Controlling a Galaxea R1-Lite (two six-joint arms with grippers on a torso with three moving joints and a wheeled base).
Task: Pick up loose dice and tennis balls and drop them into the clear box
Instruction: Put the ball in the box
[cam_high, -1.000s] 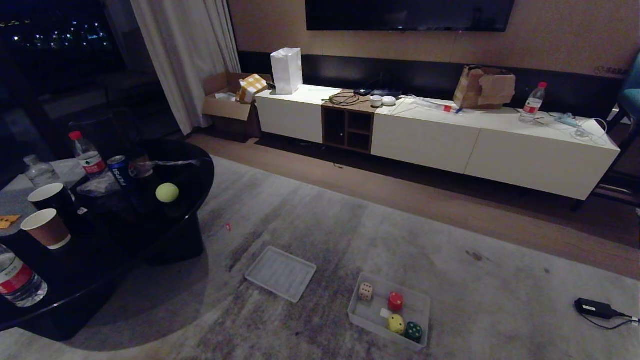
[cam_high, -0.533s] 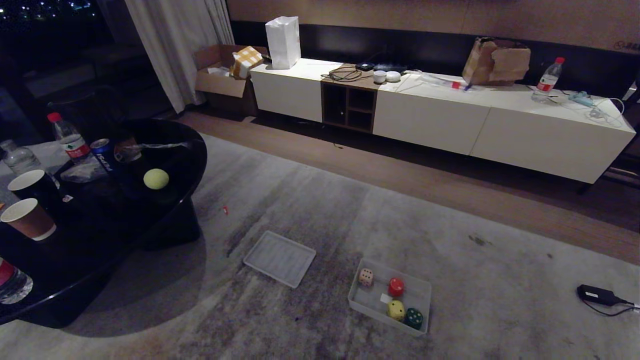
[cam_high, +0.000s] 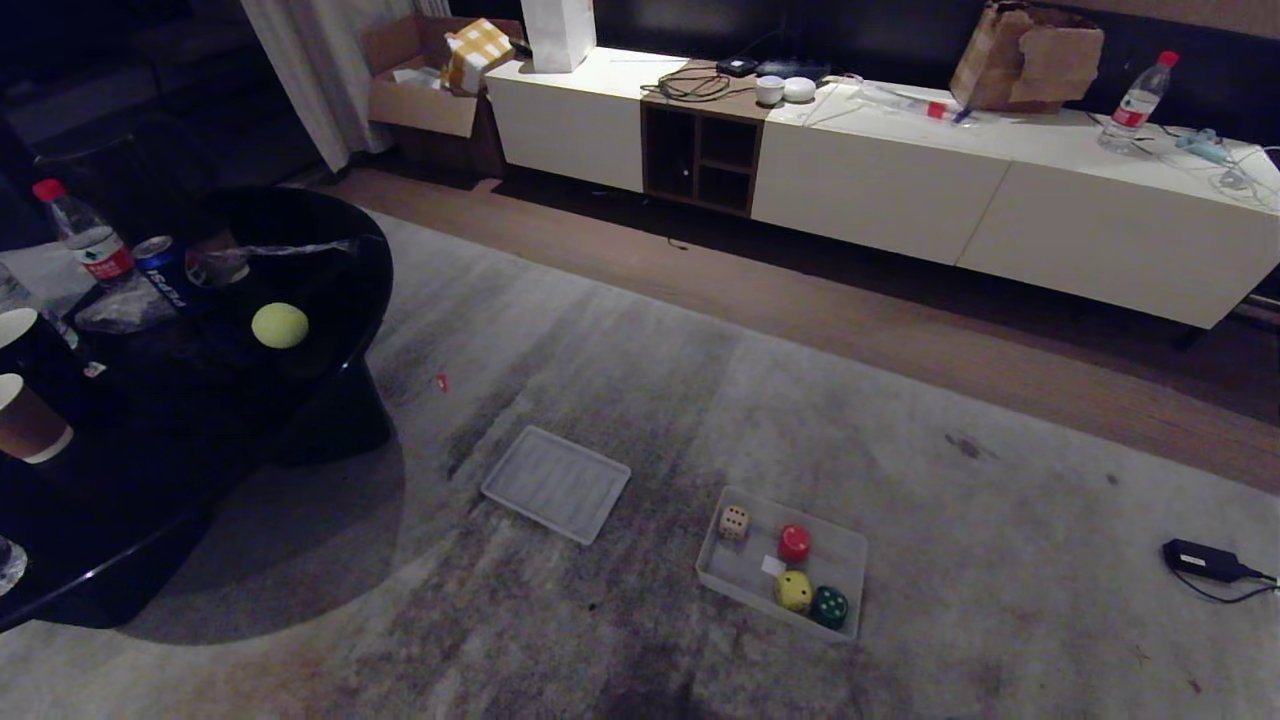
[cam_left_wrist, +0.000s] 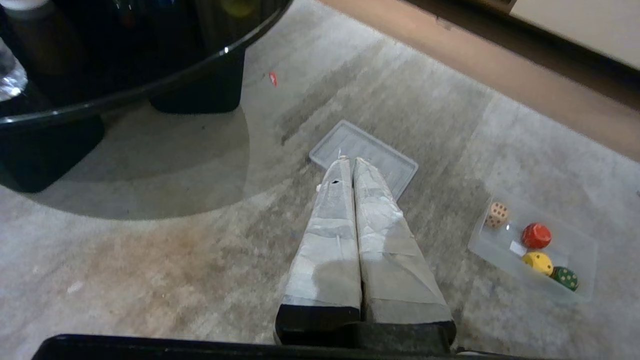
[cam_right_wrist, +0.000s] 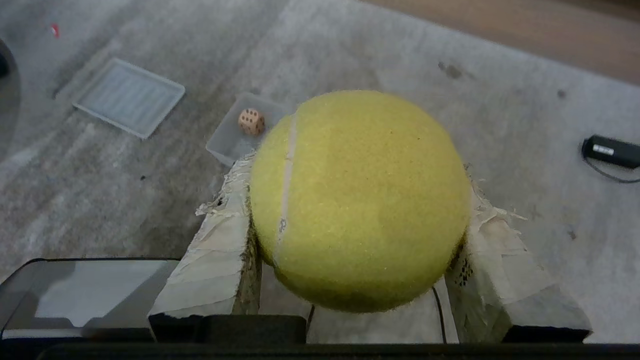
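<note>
The clear box (cam_high: 746, 572) sits on the carpet and holds several dice: a beige die (cam_high: 734, 521), a red die (cam_high: 794, 542), a yellow die (cam_high: 794, 590) and a dark green die (cam_high: 829, 606). One tennis ball (cam_high: 279, 325) rests on the black table. My right gripper (cam_right_wrist: 357, 185) is shut on a second tennis ball (cam_right_wrist: 360, 200), held high above the carpet with the box (cam_right_wrist: 223, 143) partly hidden behind it and the beige die (cam_right_wrist: 251, 121) in full view. My left gripper (cam_left_wrist: 350, 162) is shut and empty over the carpet. Neither arm shows in the head view.
A flat ribbed clear lid (cam_high: 556, 484) lies on the carpet left of the box. The black table (cam_high: 345, 262) at the left carries paper cups (cam_high: 28, 425), bottles (cam_high: 82, 234) and a can (cam_high: 162, 267). A long white cabinet (cam_high: 900, 190) lines the far wall. A black adapter (cam_high: 1200, 560) lies at the right.
The whole head view has tilted downward, so everything sits higher in the picture. No object has moved relative to another.
</note>
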